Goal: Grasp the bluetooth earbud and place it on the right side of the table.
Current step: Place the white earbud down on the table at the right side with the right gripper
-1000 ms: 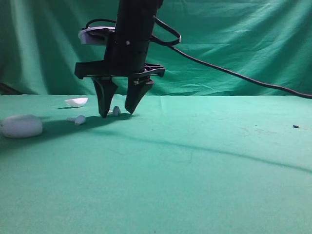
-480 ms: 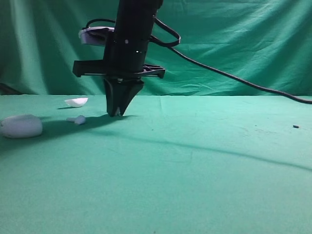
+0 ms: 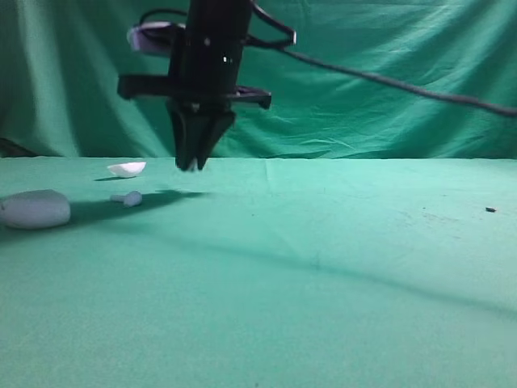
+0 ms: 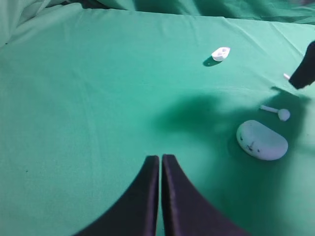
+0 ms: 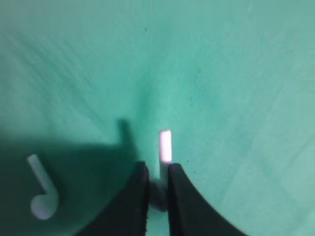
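Earbud [image 5: 165,146] is now pinched in the right gripper [image 3: 192,162]: in the right wrist view its white stem sticks out past the two black fingers, which are clamped on its head. A second ago those fingers stood spread on the cloth around it, half a second ago they had come together at the cloth, and now the gripper has lifted clear of the table [image 3: 323,275], only its shadow left below. So the grasp looks done and the carry to the right side is what remains; the grip is on a tiny glossy piece, so a slip in transit seems the main risk. Going outward from the case [image 3: 34,208], nearest on the far left: the second earbud [image 3: 129,197] lies just beside it, untouched, same spot as before; the lifted gripper hangs a little further right and above; the shallow white shell [image 3: 128,168] sits behind the case. Left gripper [image 4: 160,164] is idle, fingers together on nothing, hovering over bare cloth well apart from the case [image 4: 262,140].
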